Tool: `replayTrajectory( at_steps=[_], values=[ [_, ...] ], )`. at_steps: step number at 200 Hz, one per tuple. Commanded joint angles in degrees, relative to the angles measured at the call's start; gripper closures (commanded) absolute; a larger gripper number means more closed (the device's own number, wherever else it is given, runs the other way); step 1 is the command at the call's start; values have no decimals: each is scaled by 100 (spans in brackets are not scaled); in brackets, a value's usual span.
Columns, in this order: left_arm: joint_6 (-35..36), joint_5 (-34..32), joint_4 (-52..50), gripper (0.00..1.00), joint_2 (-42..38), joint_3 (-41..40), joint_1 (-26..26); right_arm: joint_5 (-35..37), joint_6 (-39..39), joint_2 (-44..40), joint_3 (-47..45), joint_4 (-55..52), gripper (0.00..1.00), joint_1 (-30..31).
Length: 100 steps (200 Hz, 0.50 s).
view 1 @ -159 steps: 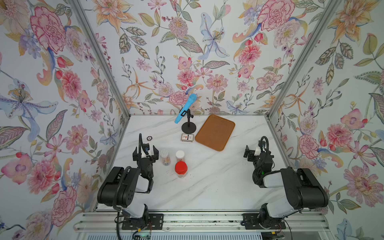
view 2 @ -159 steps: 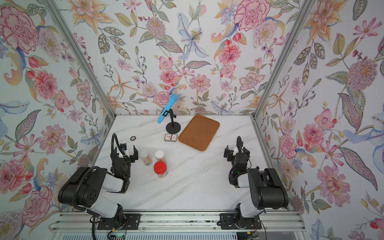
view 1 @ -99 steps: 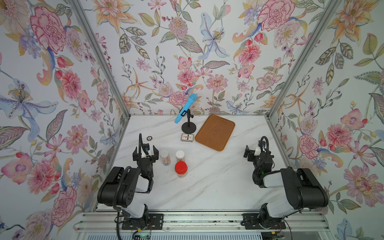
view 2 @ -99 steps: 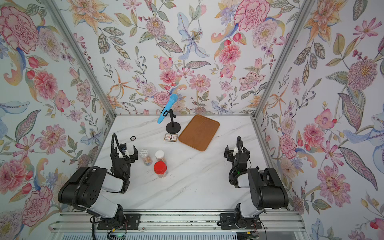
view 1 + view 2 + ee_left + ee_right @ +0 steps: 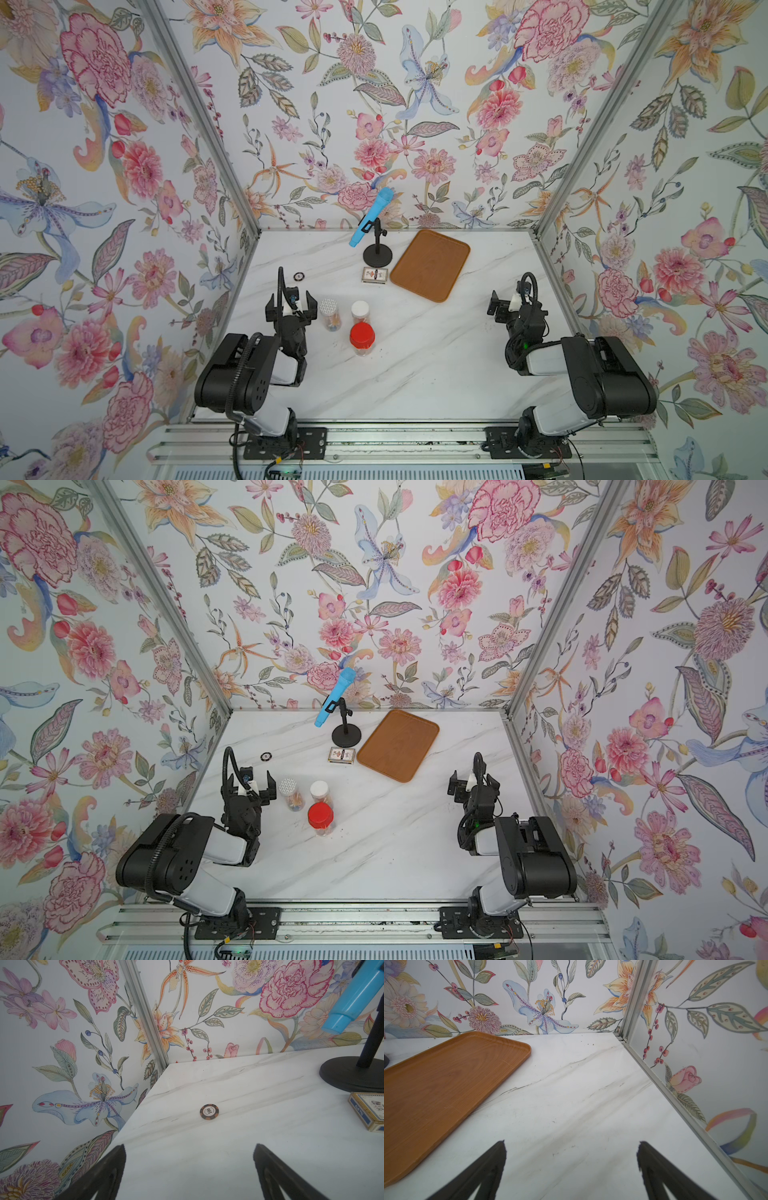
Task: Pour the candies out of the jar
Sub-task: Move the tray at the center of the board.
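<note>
Jar (image 5: 330, 311) of candies (image 5: 331, 325) crowds white-lidded jar (image 5: 360, 311), which released left gripper (image 5: 291, 301) could topple; right gripper (image 5: 509, 301) likewise released.

Matt wood-grain tray (image 5: 430, 266), glossy marble tabletop (image 5: 415, 365)

Jar (image 5: 330, 316): small, clear, upright, closed with a white patterned lid (image 5: 329, 306); stands on the table (image 5: 415, 365), left half. Candies (image 5: 333, 325): tiny multicoloured pieces, all inside the jar.
</note>
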Motion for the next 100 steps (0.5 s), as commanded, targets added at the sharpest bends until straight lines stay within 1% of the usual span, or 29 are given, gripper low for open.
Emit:
replayTrajectory(
  at_steps=[1,12,20,27,43,57,68,83,100],
  values=[
    [-100,-46,109,1,-67,49,62,322,-72,-168,115,-307,0,82],
    [-152,-197,119,1,-84,15,53,471,-113,-562,521,-1406,0,150],
    [-176,-217,30,1,-420,-23,52,594,-95,-776,931,-2240,0,180],
    [-171,-222,-151,1,-595,-15,48,696,5,-904,1293,-2872,0,187],
    [-175,-292,-748,1,-1045,94,47,676,253,-1006,2097,-4139,0,204],
    [-212,-494,-1440,1,-1432,328,22,586,690,-944,2674,-4983,0,271],
    [-335,-571,-1732,1,-1743,440,11,443,1079,-832,3077,-5590,0,374],
    [-549,-377,-1960,1,-2112,563,11,388,1620,-586,3568,-6258,0,557],
    [-985,-174,-2448,1,-2382,850,11,186,2261,-175,4121,-6950,0,763]
  ],
)
